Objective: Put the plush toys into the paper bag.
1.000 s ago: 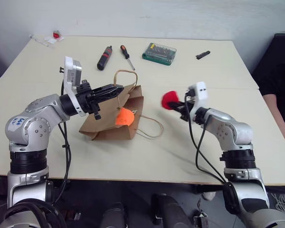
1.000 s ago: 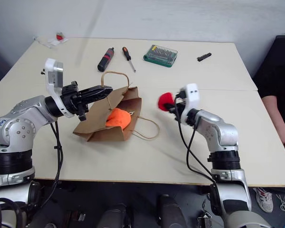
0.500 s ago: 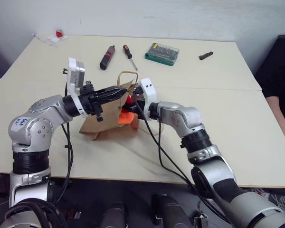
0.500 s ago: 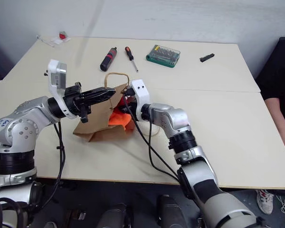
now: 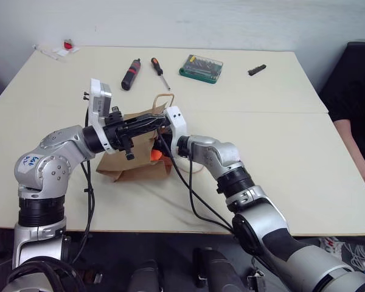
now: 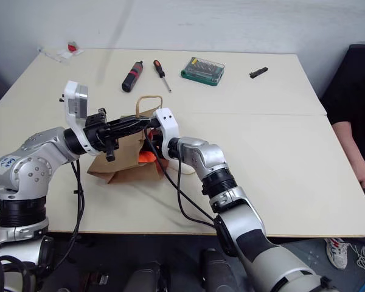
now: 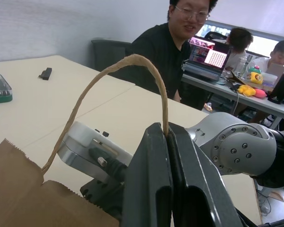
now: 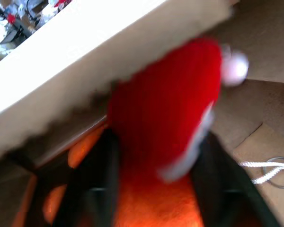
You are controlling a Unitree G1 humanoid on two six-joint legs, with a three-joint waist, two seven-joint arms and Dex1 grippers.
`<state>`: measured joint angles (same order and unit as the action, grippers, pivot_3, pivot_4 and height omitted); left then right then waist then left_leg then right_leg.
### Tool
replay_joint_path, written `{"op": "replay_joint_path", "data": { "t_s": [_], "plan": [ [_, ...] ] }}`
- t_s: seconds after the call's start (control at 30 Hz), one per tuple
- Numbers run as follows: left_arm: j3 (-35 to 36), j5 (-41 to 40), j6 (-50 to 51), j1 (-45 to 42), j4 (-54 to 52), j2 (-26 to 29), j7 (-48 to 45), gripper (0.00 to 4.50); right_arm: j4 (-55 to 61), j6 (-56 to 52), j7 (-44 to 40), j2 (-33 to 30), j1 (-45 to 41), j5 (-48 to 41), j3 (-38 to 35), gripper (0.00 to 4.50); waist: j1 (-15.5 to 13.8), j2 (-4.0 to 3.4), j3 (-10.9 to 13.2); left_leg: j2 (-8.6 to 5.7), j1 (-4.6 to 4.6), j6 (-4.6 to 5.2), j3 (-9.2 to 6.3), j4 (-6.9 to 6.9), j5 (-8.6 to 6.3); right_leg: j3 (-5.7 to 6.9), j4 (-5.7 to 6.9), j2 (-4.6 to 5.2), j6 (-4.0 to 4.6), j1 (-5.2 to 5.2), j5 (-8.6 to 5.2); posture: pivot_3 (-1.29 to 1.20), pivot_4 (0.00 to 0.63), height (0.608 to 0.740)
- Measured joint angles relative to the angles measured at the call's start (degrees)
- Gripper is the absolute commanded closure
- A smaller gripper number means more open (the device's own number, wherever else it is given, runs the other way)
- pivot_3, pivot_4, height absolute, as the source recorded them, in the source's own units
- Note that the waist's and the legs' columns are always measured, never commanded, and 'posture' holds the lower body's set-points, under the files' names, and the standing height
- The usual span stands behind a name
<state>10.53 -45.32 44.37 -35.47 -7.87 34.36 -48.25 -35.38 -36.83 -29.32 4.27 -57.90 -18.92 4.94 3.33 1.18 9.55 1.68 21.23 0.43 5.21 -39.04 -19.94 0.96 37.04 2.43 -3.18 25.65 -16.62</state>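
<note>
1. Head views: paper bag (image 5: 137, 159) lies on its side on the table (image 5: 280, 152), with its mouth turned toward the right arm. The left gripper (image 5: 161, 120) reaches level over the bag, its fingers pressed together on the bag's upper handle (image 5: 165, 101), holding the mouth open.
2. Same views: the right forearm bends in from the right of the bag, and the right gripper (image 6: 151, 148) is pushed into the bag's mouth. A patch of the orange plush toy (image 5: 155, 156) shows inside that mouth. Whether the right fingers are apart or clamped cannot be told from here.
3. Beyond the bag, toward the table's far edge, lie a black-and-red screwdriver (image 5: 131, 73), a slimmer screwdriver (image 5: 158, 70), a green bit case (image 5: 201, 66) and a small black part (image 5: 257, 70).
4. Left wrist view: the two black fingers (image 7: 149, 189) are closed flat on the tan loop handle (image 7: 109, 94), which arches up from the brown bag edge. The right wrist's white camera housing (image 7: 92, 151) sits just past the fingers. People sit at desks behind the table.
5. Right wrist view: inside the bag, the red plush toy (image 8: 163, 123) sits between the right fingers (image 8: 97, 189), blurred, on top of the orange toy (image 8: 151, 208). Whether the fingers grip it cannot be told.
</note>
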Motion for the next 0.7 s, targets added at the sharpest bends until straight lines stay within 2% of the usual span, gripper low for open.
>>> {"op": "replay_joint_path", "data": {
  "t_s": [0.13, 0.17, 0.27, 0.37, 0.47, 0.57, 0.7],
  "plan": [
    [0.9, 0.0, -0.1, 0.2, 0.2, 0.8, 0.0, 4.50, 0.4, 0.3, -0.3, -0.5, 0.0, -0.1, -1.0, 0.12, 0.0, 0.00, 0.0, 0.00, 0.00, 0.00, -0.01, -0.01, 0.00, 0.00, 0.00, 0.00, 0.00, 0.00, 0.00, 0.00, 0.150, 0.740],
    [1.2, 0.1, -0.2, 0.2, 0.6, 0.9, 0.0, 4.50, 1.2, 0.2, -0.3, -0.7, 0.2, -0.1, -1.2, 0.01, 0.0, 0.00, 0.0, 0.00, 0.01, 0.00, -0.01, 0.00, 0.00, 0.00, 0.00, 0.00, 0.00, 0.00, 0.00, 0.00, 0.150, 0.740],
    [2.1, 0.2, -0.4, 0.1, 2.4, 1.1, 0.2, 4.50, 5.9, -1.6, -0.3, -2.3, 1.2, -0.4, -1.5, 0.01, -0.1, -0.01, 0.0, 0.01, 0.03, 0.00, -0.04, 0.00, 0.00, 0.01, -0.01, 0.00, 0.00, 0.01, 0.00, 0.00, 0.150, 0.740],
    [3.1, 0.1, -0.3, -0.2, 3.5, 1.8, 0.6, 4.50, 15.6, -7.0, -0.5, -5.7, 4.8, -1.9, -1.7, 0.01, -0.2, -0.01, 0.0, -0.02, 0.05, 0.03, -0.10, 0.01, -0.02, 0.03, -0.01, 0.04, 0.00, 0.01, 0.00, 0.00, 0.150, 0.740],
    [3.8, 0.1, -0.2, -0.2, 4.3, 2.2, 0.7, 4.50, 29.8, -15.6, -0.4, -11.9, 11.2, -4.6, -2.3, 0.01, -0.6, 0.00, 0.0, -0.03, 0.10, 0.06, -0.18, 0.01, -0.05, 0.08, -0.03, 0.08, 0.00, 0.01, 0.00, 0.00, 0.150, 0.740],
    [4.1, 0.1, -0.2, -0.3, 4.3, 2.5, 0.7, 4.50, 42.8, -25.2, 1.5, -16.8, 17.7, -8.7, -8.2, 0.01, -1.1, 0.00, 0.0, -0.04, 0.12, 0.07, -0.14, 0.00, -0.06, 0.07, -0.10, 0.09, 0.00, 0.01, 0.00, 0.00, 0.150, 0.740],
    [4.1, 0.1, 0.1, -0.3, 4.3, 2.6, 0.7, 4.50, 56.0, -36.8, 5.7, -18.6, 24.8, -14.9, -19.9, 0.01, -1.5, 0.01, 0.0, -0.02, 0.06, 0.06, -0.06, 0.01, -0.06, 0.05, -0.12, 0.07, 0.00, -0.01, 0.00, 0.00, 0.150, 0.740]
  ]
}}
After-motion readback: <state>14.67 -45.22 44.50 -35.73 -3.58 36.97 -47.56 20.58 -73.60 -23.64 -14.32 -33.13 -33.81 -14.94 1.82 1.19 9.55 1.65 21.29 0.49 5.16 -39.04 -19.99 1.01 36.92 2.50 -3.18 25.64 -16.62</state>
